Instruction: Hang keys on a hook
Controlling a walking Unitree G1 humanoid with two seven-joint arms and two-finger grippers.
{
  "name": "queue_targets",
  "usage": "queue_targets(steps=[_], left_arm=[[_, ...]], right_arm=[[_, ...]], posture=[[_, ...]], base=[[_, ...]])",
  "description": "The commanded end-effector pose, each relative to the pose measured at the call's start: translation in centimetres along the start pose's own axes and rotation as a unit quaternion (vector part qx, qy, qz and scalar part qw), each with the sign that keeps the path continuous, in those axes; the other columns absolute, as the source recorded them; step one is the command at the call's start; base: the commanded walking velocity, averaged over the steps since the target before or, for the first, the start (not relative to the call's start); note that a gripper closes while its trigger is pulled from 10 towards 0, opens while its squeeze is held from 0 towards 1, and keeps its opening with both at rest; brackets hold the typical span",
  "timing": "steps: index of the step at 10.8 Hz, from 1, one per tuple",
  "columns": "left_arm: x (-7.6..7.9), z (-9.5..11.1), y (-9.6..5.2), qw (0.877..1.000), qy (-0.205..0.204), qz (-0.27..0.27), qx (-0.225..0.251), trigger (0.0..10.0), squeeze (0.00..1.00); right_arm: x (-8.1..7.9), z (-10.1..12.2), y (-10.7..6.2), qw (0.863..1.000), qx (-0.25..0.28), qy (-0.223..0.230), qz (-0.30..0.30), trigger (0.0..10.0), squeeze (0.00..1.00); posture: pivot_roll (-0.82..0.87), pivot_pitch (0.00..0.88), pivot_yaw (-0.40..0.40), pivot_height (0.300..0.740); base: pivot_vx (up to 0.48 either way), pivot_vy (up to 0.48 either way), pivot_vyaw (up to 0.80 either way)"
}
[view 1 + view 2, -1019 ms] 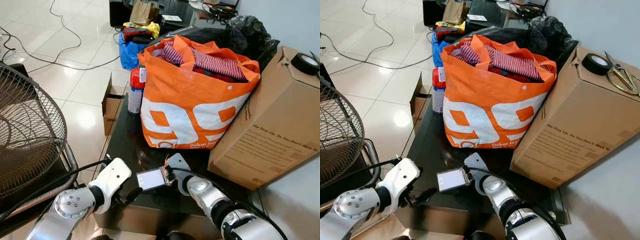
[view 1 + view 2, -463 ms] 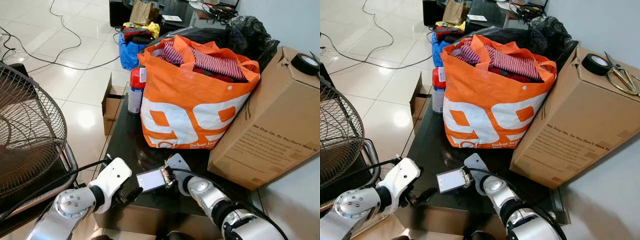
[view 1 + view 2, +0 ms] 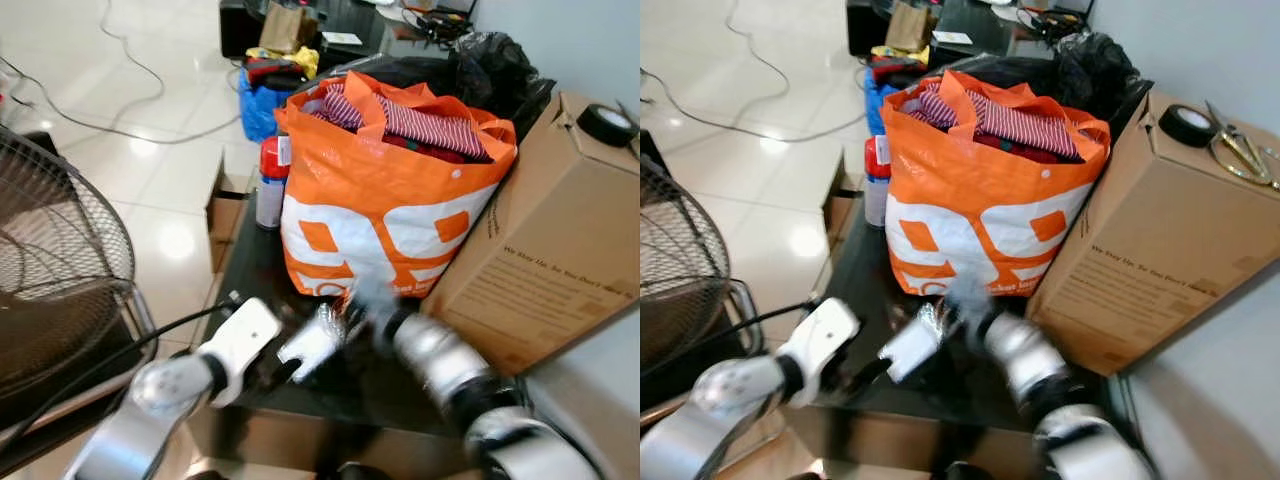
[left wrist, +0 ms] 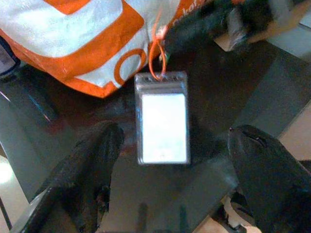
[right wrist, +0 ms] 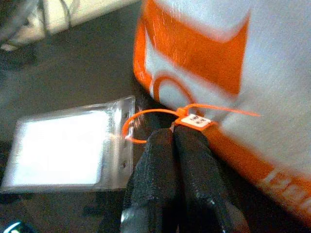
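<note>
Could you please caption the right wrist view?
Right gripper pinching the orange zip tie of a clear card tag.

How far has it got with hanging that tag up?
Picked up: the right gripper is pinched shut on the orange loop of the clear card tag, beside the orange bag. The left gripper is open around it. Hanging is left; no hook is visible.
</note>
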State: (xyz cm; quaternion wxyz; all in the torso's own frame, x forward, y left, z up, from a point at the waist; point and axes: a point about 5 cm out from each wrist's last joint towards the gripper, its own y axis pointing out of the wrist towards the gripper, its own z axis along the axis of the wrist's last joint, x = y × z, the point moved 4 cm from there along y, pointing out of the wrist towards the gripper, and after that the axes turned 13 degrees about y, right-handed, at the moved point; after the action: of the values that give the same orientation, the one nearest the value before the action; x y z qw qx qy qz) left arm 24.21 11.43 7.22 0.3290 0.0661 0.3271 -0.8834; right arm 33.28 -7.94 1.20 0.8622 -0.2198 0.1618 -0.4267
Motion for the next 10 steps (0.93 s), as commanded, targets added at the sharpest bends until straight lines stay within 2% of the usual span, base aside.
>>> queue_targets(steps=[1,3,4,6,7,9,10], left_arm=[[-0.1,0.4,0.4,1.000,0.005,0.003,0.009,10.0,0.00],[-1.8,1.7,1.3,0.999,0.009,0.026,0.036,10.0,0.00],[-2.6,2.8,1.5,0.997,0.007,0.044,0.056,10.0,0.00],[-3.6,3.8,1.4,0.994,-0.021,0.075,0.080,10.0,0.00],[-4.7,4.2,0.9,0.990,-0.022,0.113,0.086,10.0,0.00],[-6.7,4.6,0.1,0.980,-0.036,0.168,0.099,10.0,0.00],[-7.6,4.7,-0.4,0.975,-0.045,0.192,0.102,10.0,0.00]], right_arm=[[0.1,0.3,-0.9,1.000,-0.002,-0.002,0.021,0.0,0.00],[0.2,2.3,-4.9,0.998,0.012,-0.030,0.061,0.0,0.00],[0.6,2.3,-7.7,0.999,0.012,-0.029,0.038,0.0,0.00],[2.0,2.1,-9.6,0.999,0.017,0.002,-0.031,0.0,0.00],[2.7,2.9,-11.1,0.995,0.049,-0.005,-0.089,0.0,0.00],[2.4,5.0,-12.3,0.984,0.107,0.002,-0.145,0.0,0.00],[2.2,6.2,-12.7,0.981,0.115,-0.012,-0.158,0.0,0.00]], posture=[[-0.07,0.000,-0.133,0.740],[-0.09,0.000,-0.093,0.740],[-0.09,0.000,-0.094,0.740],[-0.05,0.000,-0.112,0.740],[-0.02,0.000,-0.121,0.740],[0.02,0.000,-0.132,0.740],[0.03,0.000,-0.144,0.740]], base=[[0.000,0.000,0.00],[0.000,0.000,0.00],[0.000,0.000,0.00],[0.000,0.000,0.00],[0.000,0.000,0.00],[0.000,0.000,0.00],[0.000,0.000,0.00]])
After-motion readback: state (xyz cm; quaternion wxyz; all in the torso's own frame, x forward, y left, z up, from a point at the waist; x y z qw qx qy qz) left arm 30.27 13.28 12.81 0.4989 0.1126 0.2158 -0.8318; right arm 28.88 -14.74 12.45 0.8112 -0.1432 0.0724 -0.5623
